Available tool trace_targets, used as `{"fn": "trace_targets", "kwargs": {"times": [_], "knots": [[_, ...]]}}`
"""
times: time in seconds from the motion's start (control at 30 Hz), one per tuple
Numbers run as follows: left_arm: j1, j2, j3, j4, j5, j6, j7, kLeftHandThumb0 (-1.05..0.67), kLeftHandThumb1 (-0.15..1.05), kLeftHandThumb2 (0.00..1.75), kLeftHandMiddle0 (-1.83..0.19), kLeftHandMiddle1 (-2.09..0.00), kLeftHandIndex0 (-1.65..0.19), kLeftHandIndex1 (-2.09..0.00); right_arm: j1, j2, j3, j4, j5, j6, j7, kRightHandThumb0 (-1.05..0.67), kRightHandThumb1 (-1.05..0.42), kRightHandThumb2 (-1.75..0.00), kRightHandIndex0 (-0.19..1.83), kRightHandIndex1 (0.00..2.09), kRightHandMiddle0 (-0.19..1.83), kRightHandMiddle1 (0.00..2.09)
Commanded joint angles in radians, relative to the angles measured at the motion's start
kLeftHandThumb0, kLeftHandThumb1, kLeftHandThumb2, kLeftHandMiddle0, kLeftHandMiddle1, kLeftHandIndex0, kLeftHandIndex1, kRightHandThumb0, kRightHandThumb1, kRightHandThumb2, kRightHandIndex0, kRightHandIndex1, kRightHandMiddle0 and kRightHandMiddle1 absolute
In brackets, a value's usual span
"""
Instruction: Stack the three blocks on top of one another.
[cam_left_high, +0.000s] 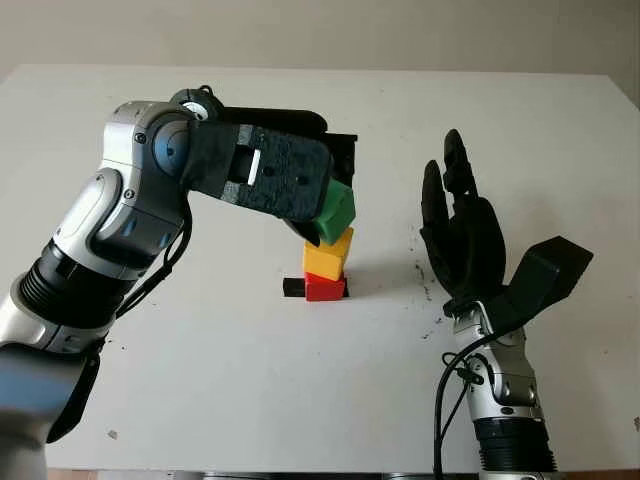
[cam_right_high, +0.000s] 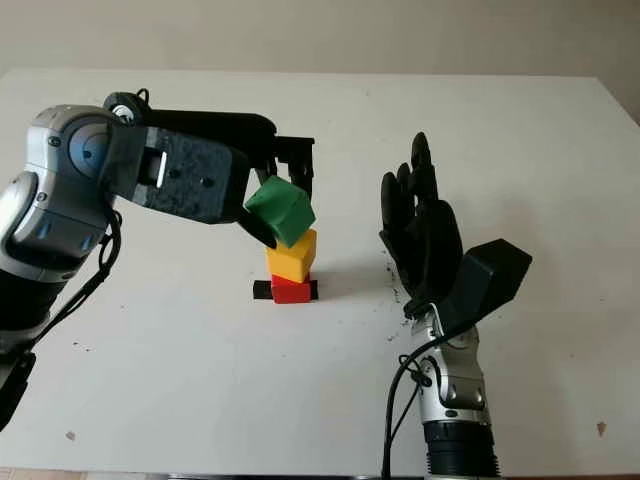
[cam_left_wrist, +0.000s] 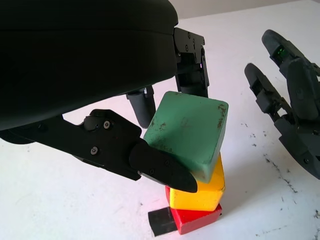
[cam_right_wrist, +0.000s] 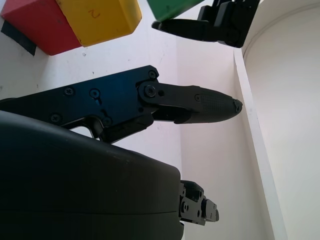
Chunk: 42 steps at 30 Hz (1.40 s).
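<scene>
Green block (cam_right_high: 281, 209) tilted in left robot hand (cam_right_high: 268, 196) – atop yellow block (cam_right_high: 292, 256), red block (cam_right_high: 291, 290), right robot hand (cam_right_high: 422, 238) open beside

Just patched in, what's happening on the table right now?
The left hand is gripping the green block and holding it tilted just over the yellow block, which already sits on the red block on the white table. The green block is not yet released, and its lower edge looks at or very near the yellow one's top. The right hand is open, raised to the right of the stack, apart from it. A small black piece lies against the red block's base.
</scene>
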Motion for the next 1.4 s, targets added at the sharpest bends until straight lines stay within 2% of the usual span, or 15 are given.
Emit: {"fn": "trace_targets", "kwargs": {"times": [0.0, 0.07, 0.17, 0.47, 0.57, 0.73, 0.8, 0.9, 1.0, 1.07, 1.13, 1.2, 1.27, 1.33, 1.37], "knots": [[0.016, 0.003, 0.01, 0.01, -0.01, -0.012, 0.006, -0.32, 1.03, 0.05, -0.06, -1.61, -0.11, -1.64, 0.006, 0.005, 0.003, -0.016, 0.001, -0.009, -0.003, -0.67, -1.05, -0.46, -0.14, 0.06, -0.1, 0.06], [0.02, 0.003, 0.007, 0.022, -0.01, -0.019, 0.012, -0.33, 1.03, 0.05, -0.07, -1.72, -0.13, -1.66, 0.007, 0.006, 0.004, -0.016, -0.001, -0.011, -0.003, -0.67, -1.05, -0.46, -0.15, 0.06, -0.1, 0.06], [0.016, -0.004, -0.01, 0.027, 0.012, -0.002, 0.007, -0.35, 1.04, 0.05, -0.1, -1.72, -0.15, -1.66, 0.009, 0.008, 0.003, -0.017, -0.001, -0.013, -0.004, -0.67, -1.05, -0.46, -0.14, 0.06, -0.1, 0.06], [-0.006, -0.019, -0.046, 0.019, 0.068, 0.053, -0.034, -0.4, 1.05, 0.06, -0.04, -1.57, -0.19, -1.56, 0.013, 0.009, 0.002, -0.016, -0.003, -0.017, -0.001, -0.66, -1.05, -0.48, -0.15, 0.05, -0.1, 0.05], [-0.007, -0.025, -0.046, 0.017, 0.073, 0.056, -0.036, -0.4, 1.05, 0.06, -0.07, -1.66, -0.21, -1.52, 0.013, 0.011, 0.002, -0.017, -0.003, -0.016, -0.006, -0.67, -1.05, -0.46, -0.14, 0.06, -0.09, 0.06], [0.001, -0.031, -0.037, 0.009, 0.069, 0.046, -0.029, -0.4, 1.04, 0.05, -0.05, -1.61, -0.23, -1.45, 0.013, 0.012, 0.001, -0.015, -0.002, -0.013, -0.008, -0.67, -1.05, -0.46, -0.14, 0.06, -0.09, 0.06], [0.006, -0.031, -0.03, 0.006, 0.059, 0.031, -0.023, -0.39, 1.04, 0.05, -0.05, -1.65, -0.28, -1.48, 0.013, 0.011, 0.001, -0.014, 0.0, -0.014, -0.004, -0.67, -1.05, -0.46, -0.14, 0.06, -0.09, 0.06], [0.002, -0.027, -0.035, 0.0, 0.056, 0.025, -0.032, -0.4, 1.04, 0.06, -0.05, -1.53, -0.27, -1.56, 0.014, 0.009, 0.002, -0.016, -0.003, -0.014, -0.003, -0.67, -1.05, -0.47, -0.14, 0.05, -0.09, 0.05], [0.003, -0.027, -0.03, -0.001, 0.048, 0.017, -0.031, -0.41, 1.05, 0.07, -0.08, -1.69, -0.25, -1.64, 0.015, 0.011, 0.002, -0.017, -0.003, -0.011, -0.005, -0.67, -1.05, -0.46, -0.14, 0.06, -0.09, 0.06], [0.005, -0.03, -0.027, -0.002, 0.045, 0.016, -0.026, -0.41, 1.05, 0.07, -0.07, -1.69, -0.23, -1.65, 0.014, 0.008, 0.004, -0.015, -0.008, -0.013, -0.004, -0.67, -1.05, -0.46, -0.14, 0.06, -0.09, 0.06], [0.009, -0.031, -0.022, -0.007, 0.04, 0.023, -0.024, -0.42, 1.05, 0.06, 0.0, -1.34, -0.21, -1.68, 0.014, 0.01, 0.003, -0.016, -0.007, -0.011, -0.005, -0.67, -1.05, -0.47, -0.14, 0.06, -0.09, 0.05], [0.012, -0.032, -0.018, -0.014, 0.033, 0.043, -0.029, -0.45, 1.03, 0.05, -0.02, -1.19, -0.18, -1.6, 0.015, 0.011, 0.002, -0.017, -0.007, -0.009, -0.008, -0.67, -1.05, -0.46, -0.13, 0.06, -0.08, 0.06], [0.015, -0.029, -0.017, -0.02, 0.023, 0.065, -0.039, -0.51, 1.02, 0.05, -0.14, -0.93, -0.12, -1.29, 0.014, 0.01, 0.003, -0.013, -0.012, -0.013, -0.01, -0.68, -1.05, -0.46, -0.13, 0.06, -0.08, 0.06], [0.019, -0.019, -0.018, -0.027, 0.018, 0.053, -0.037, -0.57, 1.0, 0.05, -0.2, -0.57, -0.13, -0.88, 0.013, 0.011, 0.003, -0.012, -0.011, -0.011, -0.011, -0.68, -1.05, -0.45, -0.12, 0.06, -0.08, 0.06], [0.021, -0.013, -0.019, -0.031, 0.017, 0.042, -0.034, -0.62, 1.0, 0.05, -0.18, -0.32, -0.14, -0.67, 0.012, 0.012, 0.003, -0.01, -0.01, -0.01, -0.011, -0.68, -1.05, -0.44, -0.12, 0.06, -0.07, 0.06]]}}
